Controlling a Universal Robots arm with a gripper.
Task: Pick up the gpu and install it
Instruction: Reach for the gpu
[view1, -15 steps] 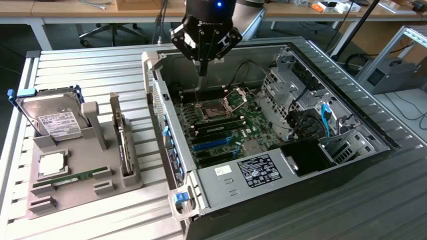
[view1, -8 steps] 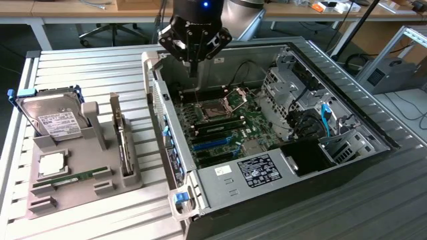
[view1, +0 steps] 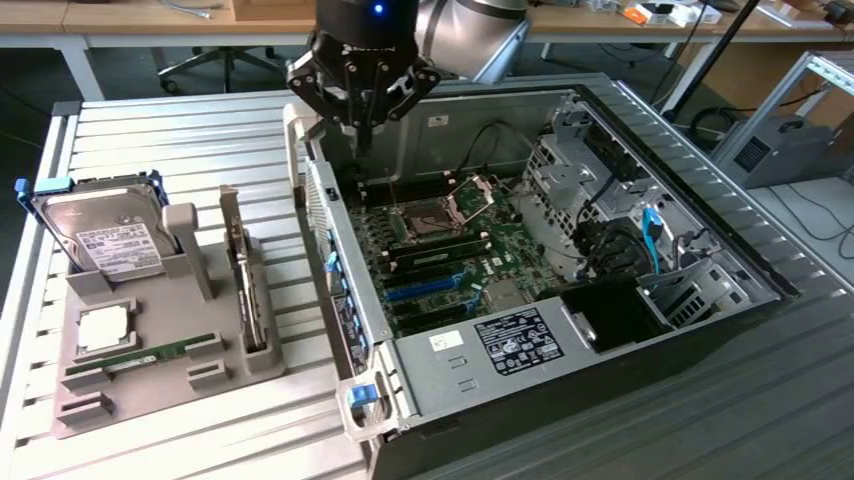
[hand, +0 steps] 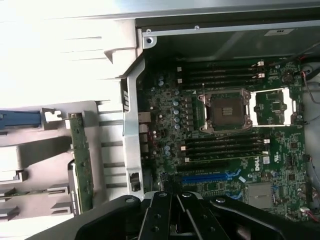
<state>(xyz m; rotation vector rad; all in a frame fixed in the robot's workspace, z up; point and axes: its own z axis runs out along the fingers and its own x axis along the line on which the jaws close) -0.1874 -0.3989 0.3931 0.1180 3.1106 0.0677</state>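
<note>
**Fixture, nearest the exterior camera.** A grey parts holder (view1: 147, 385) lay on the slatted table (view1: 147, 130), at the exterior view's left of the open computer case (view1: 441, 385). A RAM stick (view1: 140, 355) stood on its long edge between slotted supports, and a processor chip (view1: 104, 328) lay flat. A hard drive (view1: 114, 240) stood upright at its far end.

**Task item.** The gpu (view1: 246, 285) stood on its long edge in a slot along the side of the holder nearest the case, with its metal bracket at the far end. This upright seating probably served to present the top edge of the card for a grasp from above. The card had not been lifted, and nothing touched it.

**Case.** The case lay on its side with the panel off, so the motherboard (view1: 441, 250) faced upward. The blue expansion slot (view1: 430, 288) was unoccupied, and access to it from above appeared clear.

**Gripper.** The gripper (view1: 362, 135) hung above the inside of the case, near its port side. Its fingers were pressed fully together. They held nothing and touched nothing.
</note>
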